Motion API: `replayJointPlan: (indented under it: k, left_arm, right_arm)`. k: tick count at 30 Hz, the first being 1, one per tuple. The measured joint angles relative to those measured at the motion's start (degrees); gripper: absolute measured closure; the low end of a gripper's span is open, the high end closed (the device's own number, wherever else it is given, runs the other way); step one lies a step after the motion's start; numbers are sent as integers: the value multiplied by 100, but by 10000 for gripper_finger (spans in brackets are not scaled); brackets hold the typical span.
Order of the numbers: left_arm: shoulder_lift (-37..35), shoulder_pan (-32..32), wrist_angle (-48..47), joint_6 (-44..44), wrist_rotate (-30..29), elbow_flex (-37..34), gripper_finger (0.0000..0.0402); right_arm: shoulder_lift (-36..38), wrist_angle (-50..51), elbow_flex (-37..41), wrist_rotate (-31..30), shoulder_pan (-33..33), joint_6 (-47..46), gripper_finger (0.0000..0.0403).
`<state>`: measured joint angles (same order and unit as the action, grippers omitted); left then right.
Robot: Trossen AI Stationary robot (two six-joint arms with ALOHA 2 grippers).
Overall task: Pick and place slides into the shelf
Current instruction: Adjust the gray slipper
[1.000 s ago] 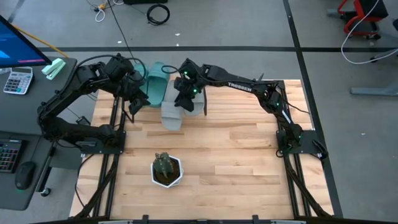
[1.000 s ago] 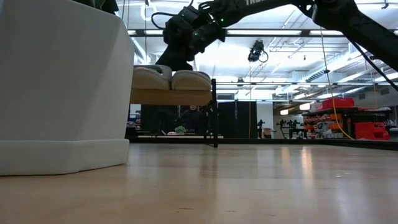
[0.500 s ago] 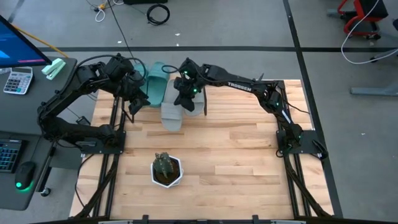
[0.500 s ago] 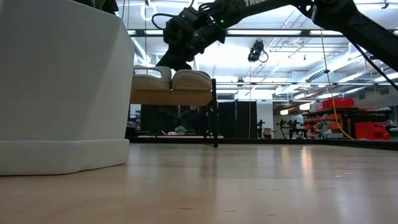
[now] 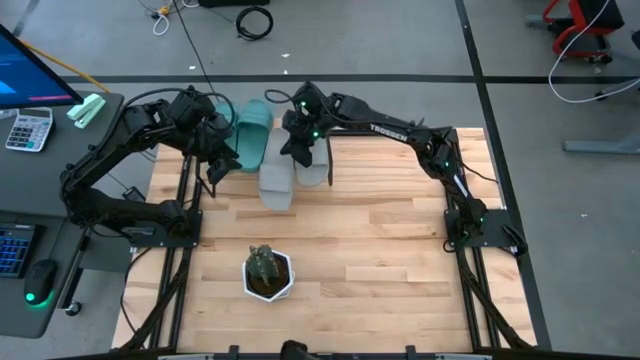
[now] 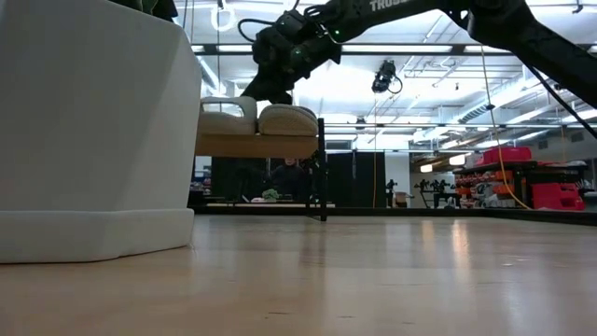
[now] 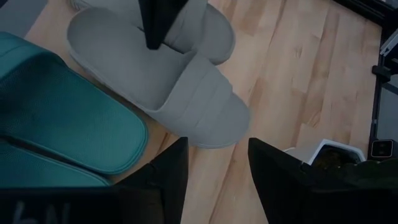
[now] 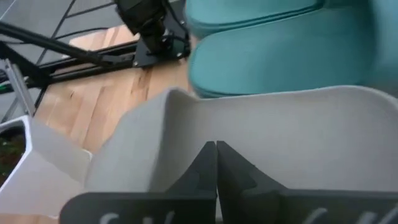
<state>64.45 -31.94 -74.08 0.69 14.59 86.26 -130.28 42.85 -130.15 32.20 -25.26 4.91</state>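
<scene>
At the far edge of the tabletop (image 5: 400, 250), high view: four slides sit in a row on the shelf, two teal slides (image 5: 250, 135) to the left and two grey slides (image 5: 277, 172) to the right of them. The shelf board itself is hidden under them here. The right hand (image 5: 303, 150) hovers right above the grey pair; the left hand (image 5: 215, 160) waits just beside the teal pair, at the shelf's left end. A potted plant (image 5: 268, 272) stands well apart, nearer the front of the tabletop.

Low view: the shelf (image 6: 256, 145) shows its light board on thin black legs, with two grey slides on top, side by side and touching. The right hand is above them, not visibly clamped on either. The big white plant pot (image 6: 93, 131) blocks the shelf's left part, so the teal slides can't be seen here.

Left wrist view: left hand fingers (image 7: 171, 171) stand apart with nothing between them. One grey slide lies beside the other, and the teal ones are just beside them.

Right wrist view: right hand fingers (image 8: 205, 171) are pressed together, holding nothing, just above a grey strap. Teal slides are beyond it.

Progress, as a judgement: all four slides look placed and no slide is loose on the tabletop, so the task seems nearly done. Left over: pull the right arm clear, maybe straighten the uneven grey pair.
</scene>
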Motion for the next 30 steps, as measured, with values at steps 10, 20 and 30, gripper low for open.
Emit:
replayJointPlan:
  k: [10, 20, 30]
  left_arm:
    - [0, 0, 0, -2, 0, 0, 230]
    - [0, 0, 46, -2, 0, 0, 230]
    - [0, 0, 46, -4, 0, 0, 230]
  right_arm:
    - [4, 3, -19, 1348, -211, -708, 373]
    - [7, 68, -19, 931, 11, -619, 220]
    - [11, 351, -19, 337, 224, -215, 193]
